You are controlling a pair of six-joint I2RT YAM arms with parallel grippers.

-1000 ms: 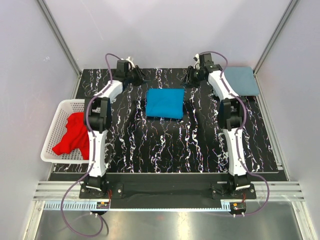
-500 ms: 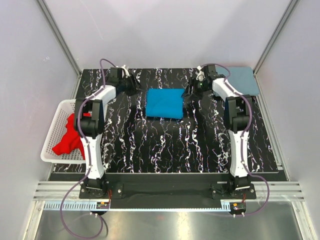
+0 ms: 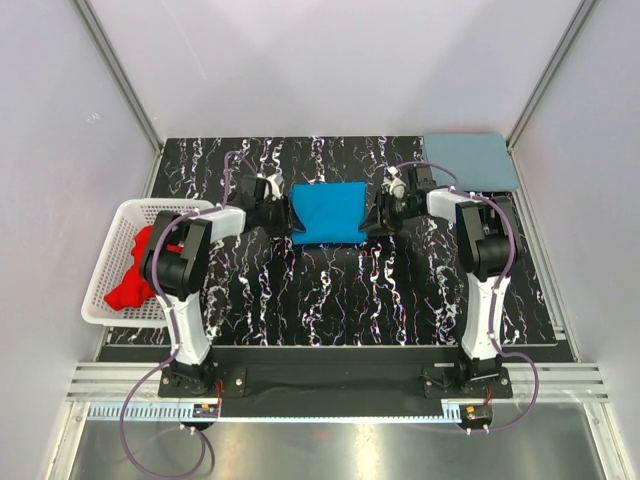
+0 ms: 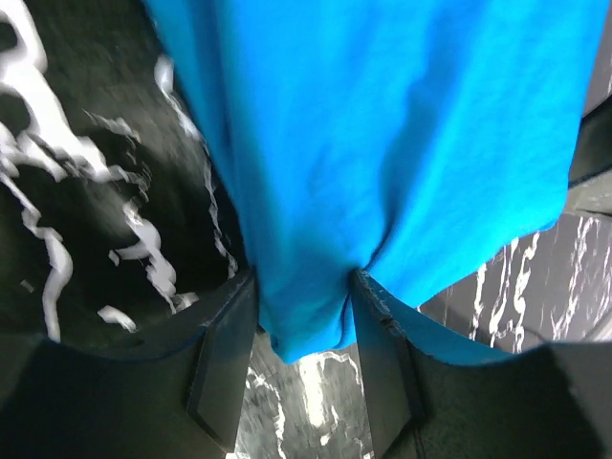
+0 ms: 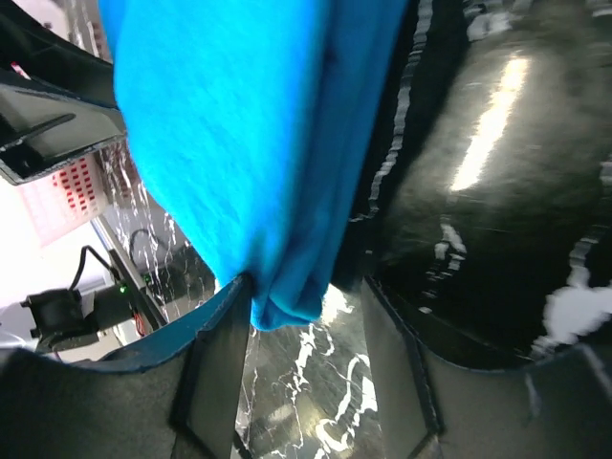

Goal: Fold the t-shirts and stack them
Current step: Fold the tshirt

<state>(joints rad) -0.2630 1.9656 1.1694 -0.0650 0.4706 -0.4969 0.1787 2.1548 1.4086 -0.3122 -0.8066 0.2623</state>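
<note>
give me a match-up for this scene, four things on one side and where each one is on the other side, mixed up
Things
1. bright blue shirt
2. grey-blue shirt
3. red shirt
4. white basket

Places
A. at the left edge of the table
B. lying inside the white basket
C. lying between the left claw and the right claw, mid-table
D. folded flat at the far right corner

Pairs: 1-C, 2-D, 3-B, 4-A

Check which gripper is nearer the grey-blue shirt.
Right. Right gripper, part open around the bright blue shirt's corner, sits left of the grey-blue shirt; left gripper is part open around the blue shirt's opposite edge.
</note>
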